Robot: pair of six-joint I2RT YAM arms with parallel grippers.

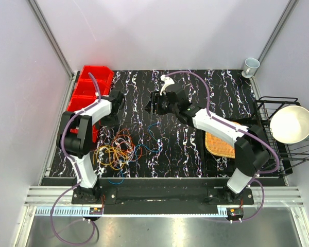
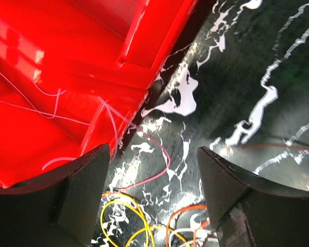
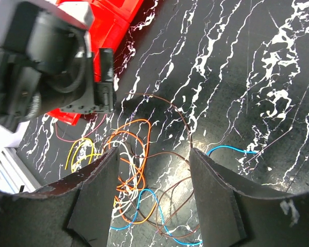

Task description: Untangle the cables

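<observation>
cables (image 1: 118, 149): near-left on table (image 1: 180, 149) | bins (image 1: 95, 77): behind them, left edge | mat (image 1: 220, 145): right | bowl (image 1: 291, 123): in rack (image 1: 276, 99) right of mat

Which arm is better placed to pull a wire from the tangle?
Left, probably: the cables lie on its side, close to the open left gripper; the right gripper would reach across.

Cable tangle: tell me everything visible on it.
The cables are thin wires in orange, yellow, red, blue, brown and whitish, looped over each other in one loose flat heap. It lies on the black marbled table, front left, beside the left arm. Blue strands trail out rightward and toward the near edge; a reddish one runs by the red bins. The left gripper and right gripper are open, holding none.
</observation>
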